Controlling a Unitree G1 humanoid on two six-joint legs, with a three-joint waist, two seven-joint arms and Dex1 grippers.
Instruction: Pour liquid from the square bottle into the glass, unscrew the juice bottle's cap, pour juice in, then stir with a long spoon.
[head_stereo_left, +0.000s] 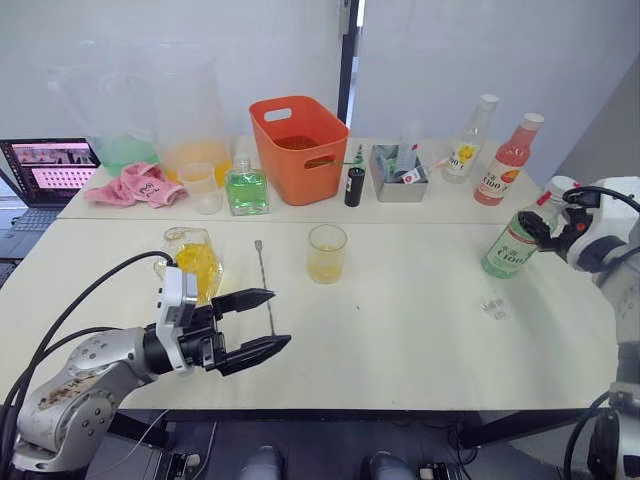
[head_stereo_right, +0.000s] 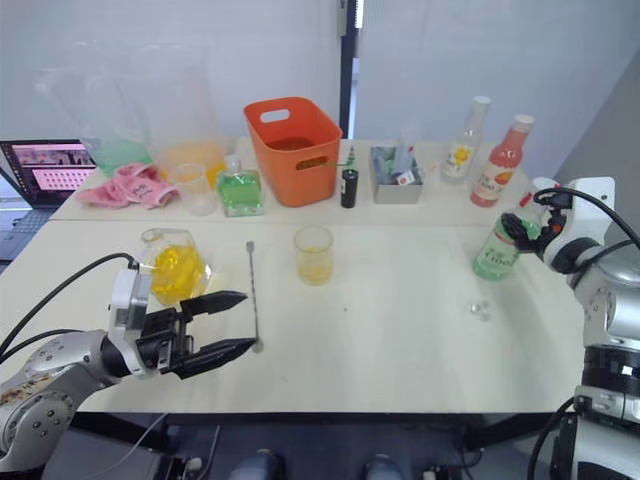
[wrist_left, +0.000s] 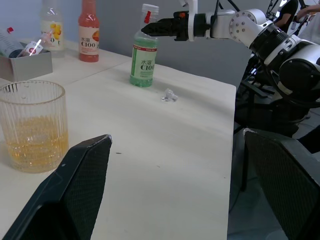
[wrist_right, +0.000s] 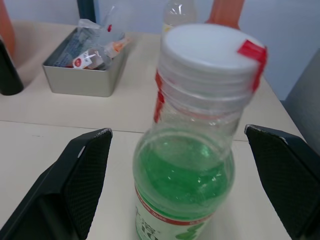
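Right tool (wrist_right: 175, 165) spread wide around the clear plastic juice bottle (head_stereo_left: 513, 240), its white ribbed cap (wrist_right: 210, 50) on. Left tool (head_stereo_left: 262, 322) released above the smooth desk (head_stereo_left: 400, 330), beside the ribbed glass (head_stereo_left: 327, 253).

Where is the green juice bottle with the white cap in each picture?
Left eye view: green juice bottle at the table's right edge, by the right gripper.
Right eye view: same spot.
Left wrist view: far across the table, beyond the glass.
Right wrist view: up close, between the open fingers.
Shared landmark: its white cap.
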